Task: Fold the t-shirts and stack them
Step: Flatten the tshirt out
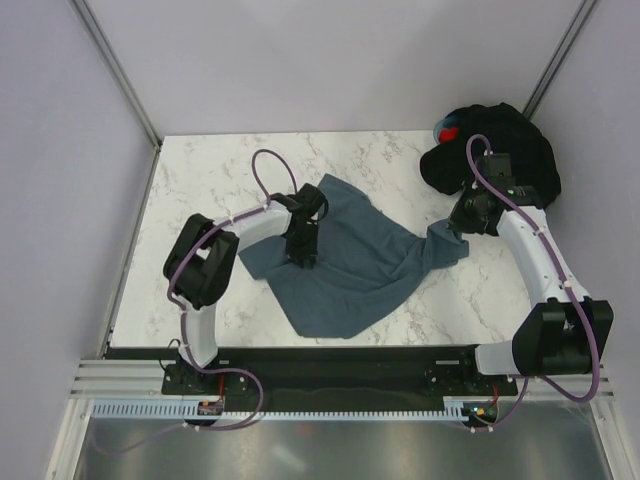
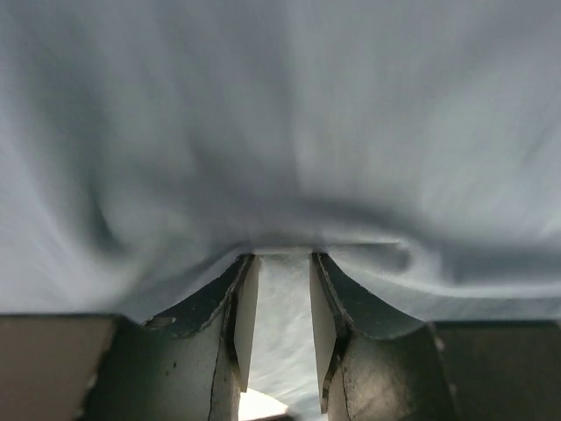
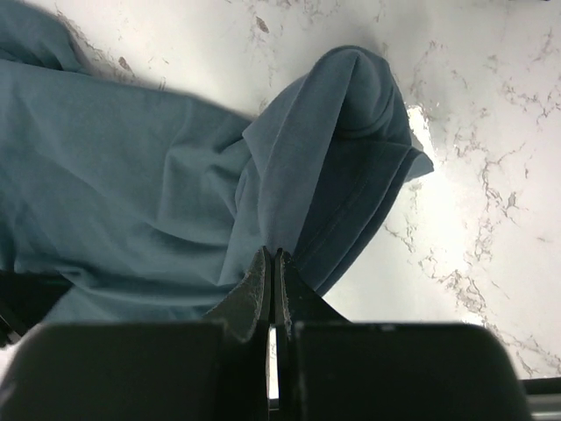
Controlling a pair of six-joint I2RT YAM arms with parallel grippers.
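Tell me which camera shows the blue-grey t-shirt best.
Top external: the whole blue-grey t-shirt shows, spread crumpled on the table. Left wrist gives only blurred cloth filling the frame above the left gripper. Right wrist shows one bunched corner, pinched by the right gripper.

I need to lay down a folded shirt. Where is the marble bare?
Bare marble lies far left, between the table edge and the blue-grey shirt, and near right, between that shirt and the right arm. The far right corner is crowded by the black shirts.
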